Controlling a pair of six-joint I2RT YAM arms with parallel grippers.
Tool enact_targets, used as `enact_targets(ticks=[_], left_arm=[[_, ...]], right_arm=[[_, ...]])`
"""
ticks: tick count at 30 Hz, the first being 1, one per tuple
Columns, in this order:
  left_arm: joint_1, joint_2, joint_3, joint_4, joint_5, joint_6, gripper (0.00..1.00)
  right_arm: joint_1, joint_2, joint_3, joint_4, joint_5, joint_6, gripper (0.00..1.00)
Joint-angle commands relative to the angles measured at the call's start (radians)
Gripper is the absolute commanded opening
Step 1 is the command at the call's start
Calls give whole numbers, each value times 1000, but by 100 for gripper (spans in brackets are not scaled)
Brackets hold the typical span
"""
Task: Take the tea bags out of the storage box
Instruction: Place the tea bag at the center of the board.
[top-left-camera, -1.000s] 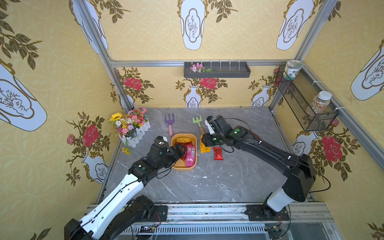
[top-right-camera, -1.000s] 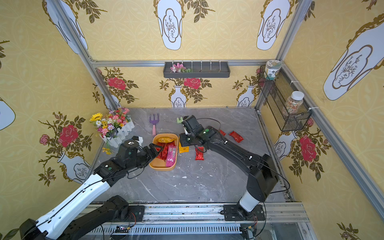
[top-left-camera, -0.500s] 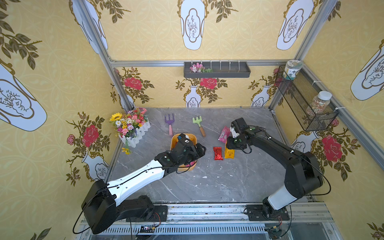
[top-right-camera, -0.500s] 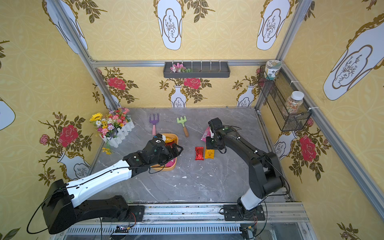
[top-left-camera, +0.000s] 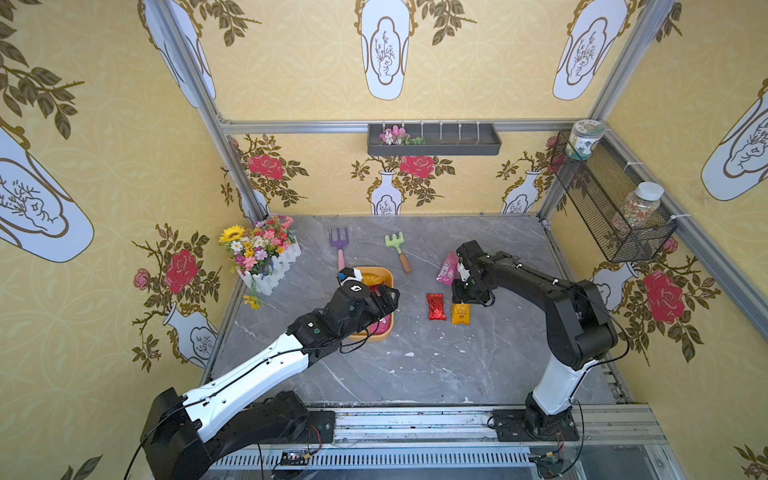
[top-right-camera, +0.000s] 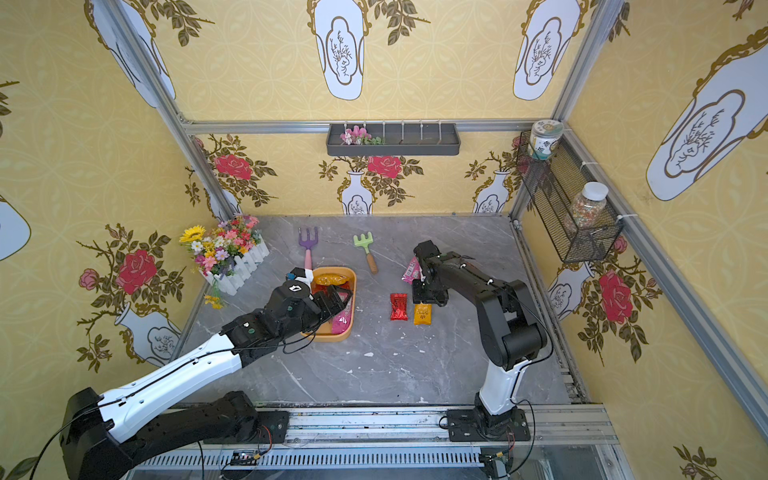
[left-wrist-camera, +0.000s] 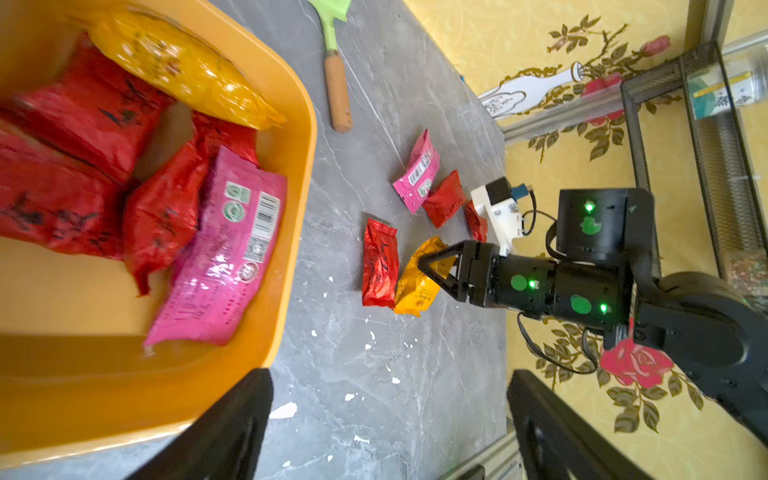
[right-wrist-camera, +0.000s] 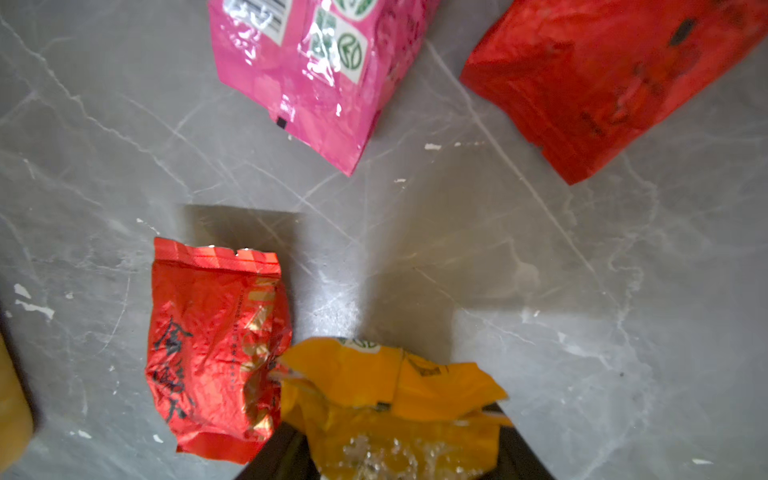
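Unloading in progress: right gripper straddles a golden-orange sachet on the tabletop right of the storage box, grip uncertain; left gripper, jaws apart, hovers over boxed tea bags, next to descend and pinch.

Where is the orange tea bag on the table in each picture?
Both top views: orange tea bag right of the storage box.
Left wrist: orange tea bag beyond the box, on the table.
Right wrist: orange tea bag closest to the camera.
Shared landmark: the red tea bag beside it.
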Motion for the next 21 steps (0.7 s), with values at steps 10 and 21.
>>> enact_targets(ticks=[10,21], left_arm=[[138,70,169,-288,-87,188,93],[202,354,387,-385,-76,333,91]], right_arm=[[1,-83,16,6,54,-19,78],[197,-335,129,-74,133,-34,79]])
